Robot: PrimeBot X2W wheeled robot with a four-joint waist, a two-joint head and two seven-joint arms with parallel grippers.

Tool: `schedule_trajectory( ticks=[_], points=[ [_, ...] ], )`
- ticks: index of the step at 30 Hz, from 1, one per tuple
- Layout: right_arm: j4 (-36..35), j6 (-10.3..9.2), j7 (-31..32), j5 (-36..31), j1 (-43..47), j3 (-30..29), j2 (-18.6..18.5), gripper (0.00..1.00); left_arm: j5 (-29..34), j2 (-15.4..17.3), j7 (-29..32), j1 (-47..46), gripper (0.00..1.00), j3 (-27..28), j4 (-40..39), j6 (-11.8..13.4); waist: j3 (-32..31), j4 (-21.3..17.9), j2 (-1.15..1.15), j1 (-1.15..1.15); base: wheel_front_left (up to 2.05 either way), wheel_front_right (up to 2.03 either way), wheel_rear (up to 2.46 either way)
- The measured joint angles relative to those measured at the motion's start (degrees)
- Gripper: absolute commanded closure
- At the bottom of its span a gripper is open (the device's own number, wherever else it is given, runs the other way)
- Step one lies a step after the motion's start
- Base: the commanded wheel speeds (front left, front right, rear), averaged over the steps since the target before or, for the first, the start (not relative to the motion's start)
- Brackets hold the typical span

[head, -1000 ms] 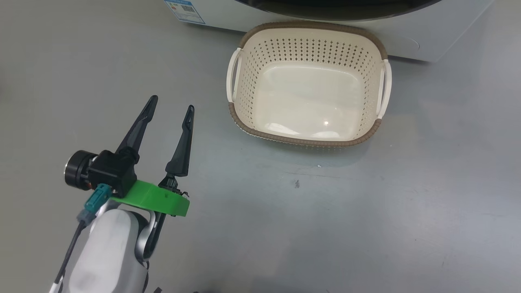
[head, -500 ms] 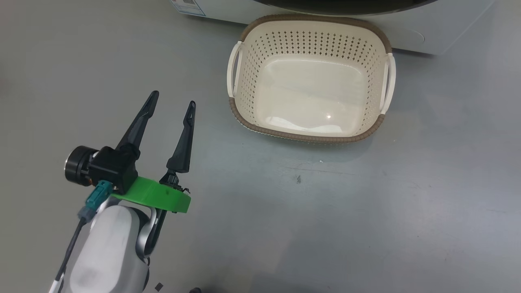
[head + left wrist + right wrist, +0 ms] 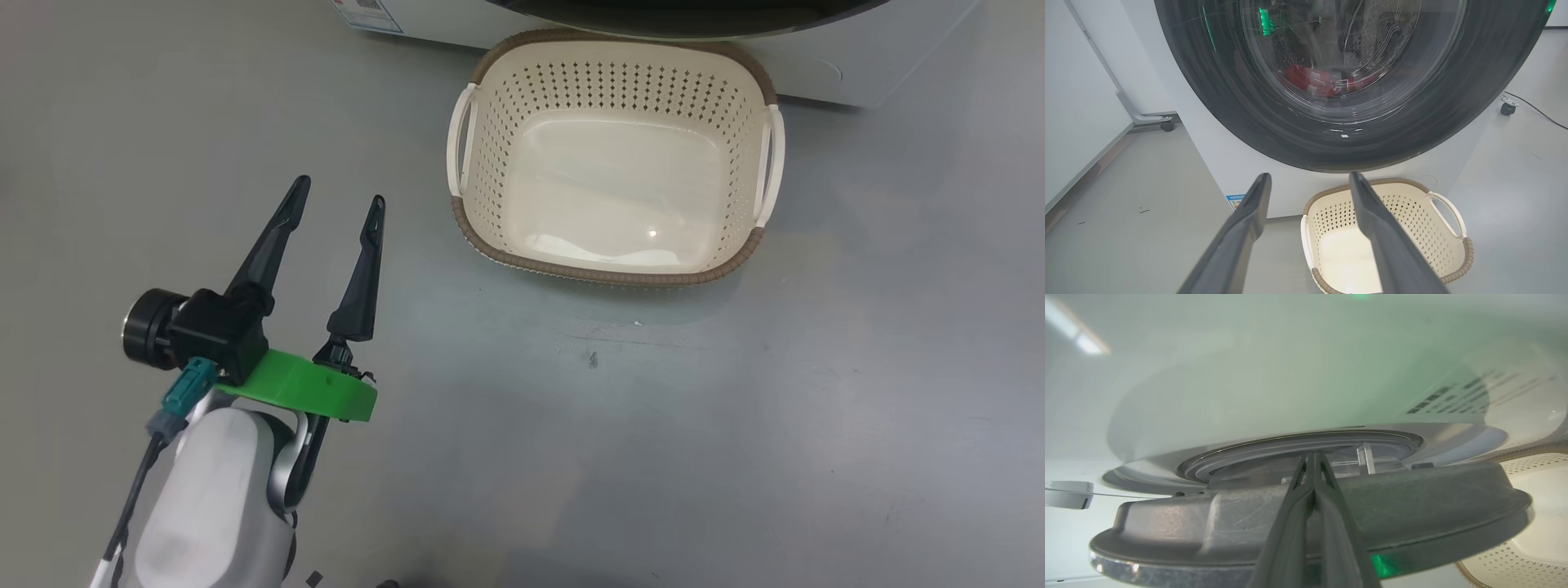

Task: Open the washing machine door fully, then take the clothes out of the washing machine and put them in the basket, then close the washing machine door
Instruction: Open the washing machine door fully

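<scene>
Basket (image 3: 604,275) just before washing machine (image 3: 816,49), top centre; our left tool (image 3: 340,189) spread, right tool (image 3: 1312,457) pinched together; blue label (image 3: 367,12) unreadable.

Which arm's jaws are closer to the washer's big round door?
Right. The right gripper, jaws shut, is at the washing machine door; the left gripper hangs back from it, left of the basket.

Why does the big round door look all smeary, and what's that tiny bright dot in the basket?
Left wrist view: the washing machine door is streaked by reflections, some green. Head view: the dot in the basket is glare off shiny plastic. Right wrist view: hazy and green-tinted.
</scene>
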Motion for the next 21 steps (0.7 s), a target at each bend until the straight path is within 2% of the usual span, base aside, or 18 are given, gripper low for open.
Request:
schedule_trajectory(
  ticks=[21],
  points=[
    [-0.60, 3.09, 6.94, 2.09, 5.70, 2.45, 1.81, 1.00, 1.76, -0.24, 0.00, 0.14, 0.00, 1.82, 1.23, 0.00, -2.62, -2.66, 0.00, 0.00, 0.00, 0.00, 0.00]
  ],
)
